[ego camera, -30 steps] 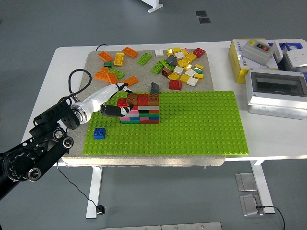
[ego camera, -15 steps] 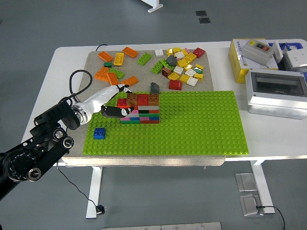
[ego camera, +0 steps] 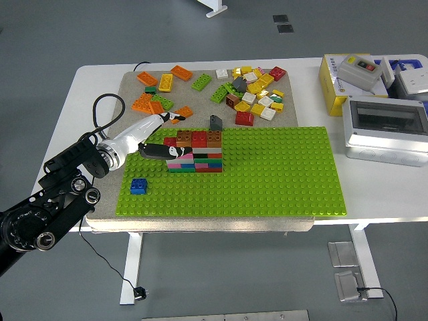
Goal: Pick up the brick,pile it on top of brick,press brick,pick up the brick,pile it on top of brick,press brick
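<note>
A stack of bricks stands on the green baseplate, with brown and red bricks on top and pink, green, black and white layers below. A red brick sits at the stack's left end. My left hand reaches in from the left with its fingers at that left end, the thumb low against the stack's side and a finger stretched above it. I cannot tell whether it grips the red brick. A single blue brick lies on the baseplate near its left front corner. The right arm is out of view.
Loose orange, green, yellow, white and red bricks lie scattered on the grey mat behind the baseplate. A dark grey brick sits at the plate's back edge. A yellow box and grey electrical boxes stand at the right.
My left hand has shifted slightly up and to the left at the stack's left end. The stack and the blue brick have not moved.
</note>
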